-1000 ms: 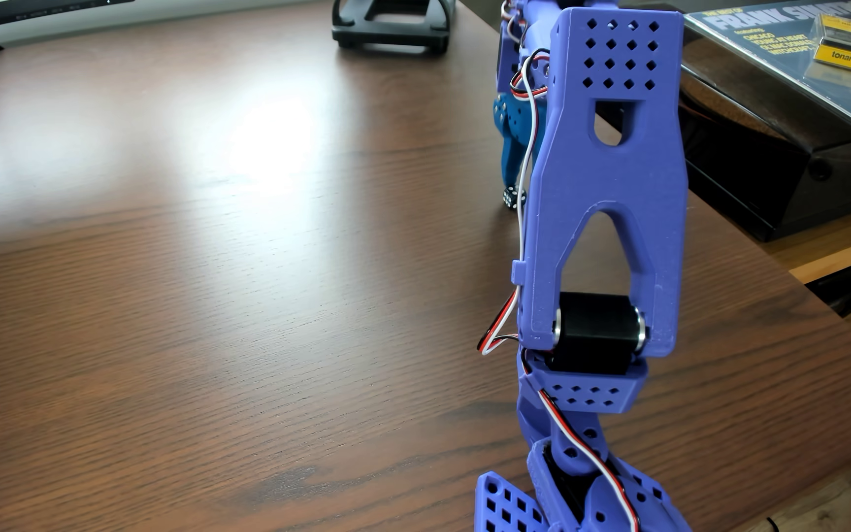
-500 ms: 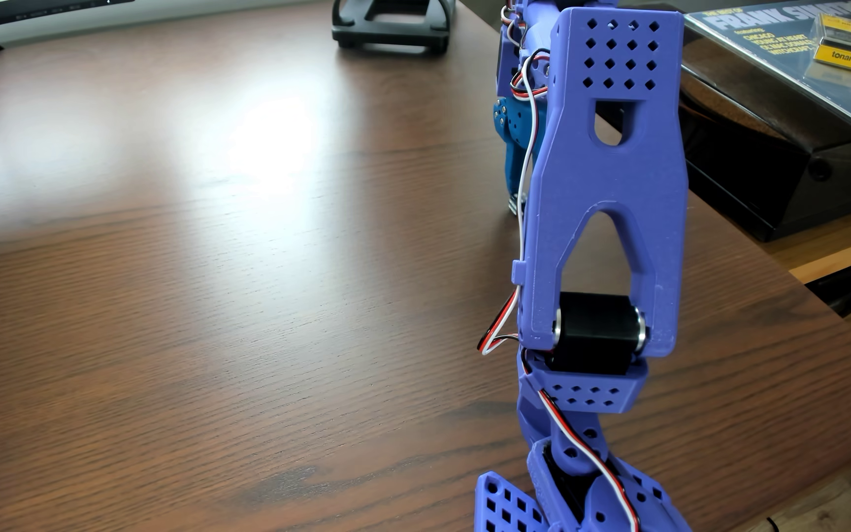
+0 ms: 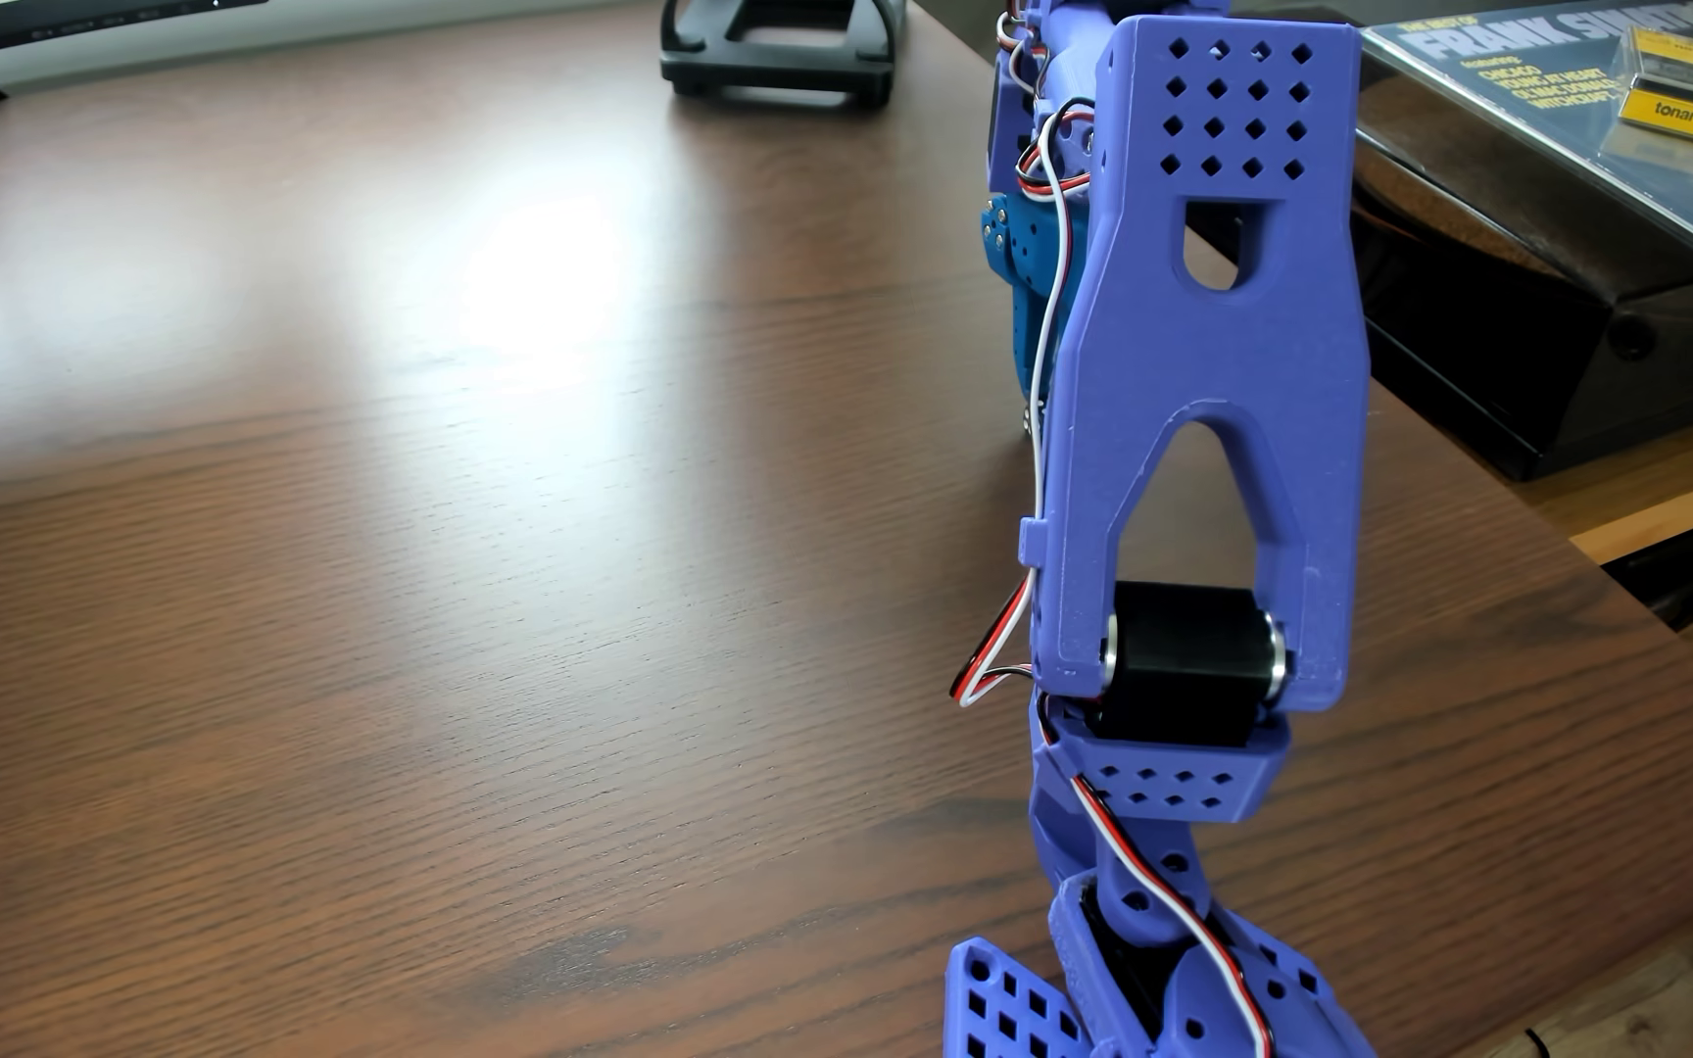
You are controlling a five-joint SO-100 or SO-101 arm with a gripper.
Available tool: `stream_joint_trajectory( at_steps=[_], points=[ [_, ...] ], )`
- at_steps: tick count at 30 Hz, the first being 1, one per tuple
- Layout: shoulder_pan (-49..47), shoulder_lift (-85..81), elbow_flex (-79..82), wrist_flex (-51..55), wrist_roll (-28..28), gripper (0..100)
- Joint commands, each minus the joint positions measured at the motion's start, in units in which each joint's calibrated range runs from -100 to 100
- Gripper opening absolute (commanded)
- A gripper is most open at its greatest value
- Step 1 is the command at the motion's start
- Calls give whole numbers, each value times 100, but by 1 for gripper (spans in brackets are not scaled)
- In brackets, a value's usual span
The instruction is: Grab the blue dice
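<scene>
No blue dice is showing anywhere on the wooden table (image 3: 415, 610). Only the back of the hand (image 3: 1026, 336) is peeking out behind the purple arm (image 3: 1219, 407), so I cannot tell how far it is opening or whether it is holding anything.

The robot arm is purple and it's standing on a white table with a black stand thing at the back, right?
Almost. The table is dark brown wood, not white; the pale patch on it is only light shining off it. The other view shows this. The arm is purple, and the black stand is at the back.
</scene>
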Motion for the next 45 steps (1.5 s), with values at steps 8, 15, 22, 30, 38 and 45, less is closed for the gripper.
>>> stream_joint_trajectory(
  at_steps=[8,15,22,30,38,45],
  points=[
    [-682,-886,-1990,49,-520,2],
    [-1025,-3423,-1375,49,-820,2],
    [-1279,-7642,2196,-53,-804,2],
    [-1541,-10003,6075,-1165,-767,2],
    [-2981,-13000,8805,-1644,-321,2],
    [-4233,-13737,9022,-1721,-526,2]
  ],
)
